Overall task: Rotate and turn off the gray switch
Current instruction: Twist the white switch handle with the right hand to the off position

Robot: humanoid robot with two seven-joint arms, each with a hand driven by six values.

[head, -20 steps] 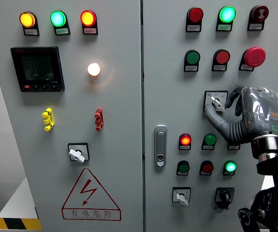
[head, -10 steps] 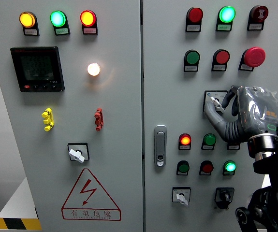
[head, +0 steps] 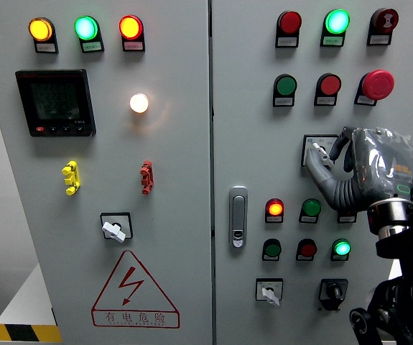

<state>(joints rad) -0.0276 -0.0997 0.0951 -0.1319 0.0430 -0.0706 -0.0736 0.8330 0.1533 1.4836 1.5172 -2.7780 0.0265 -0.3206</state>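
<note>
The right hand (head: 364, 169), wrist low at the picture's right, reaches up-left to the gray switch (head: 320, 152) mid-right on the panel (head: 249, 129), its fingers (head: 319, 167) curled and pinching the knob.

Bare panel left of gray switch (head: 321, 152) gives open approach; right hand (head: 368, 172) blocks its right side; red mushroom button (head: 377, 84) protrudes above.

Bright, even, sharp; lamp glare
</note>
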